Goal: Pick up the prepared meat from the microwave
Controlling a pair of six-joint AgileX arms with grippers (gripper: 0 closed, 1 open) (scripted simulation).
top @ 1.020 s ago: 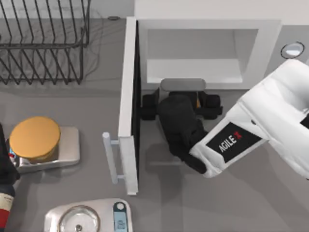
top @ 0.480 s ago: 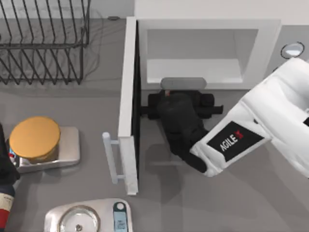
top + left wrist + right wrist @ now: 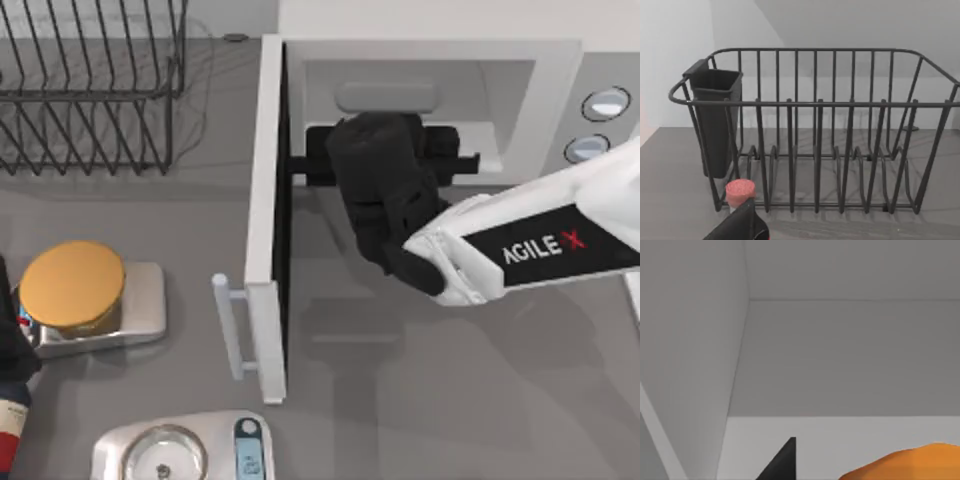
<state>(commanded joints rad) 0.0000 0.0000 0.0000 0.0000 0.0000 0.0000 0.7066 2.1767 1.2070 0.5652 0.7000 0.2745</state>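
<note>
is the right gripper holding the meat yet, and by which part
Cannot be told. The right gripper is at the mouth of the microwave, and the prepared meat lies close by it, but no grasp is visible.

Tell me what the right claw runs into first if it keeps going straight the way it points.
Probably the back wall of the microwave cavity. In the top view the right claw points into the open cavity. Its wrist view shows the prepared meat low at the edge, seemingly beneath the line, though depth is unclear.
</note>
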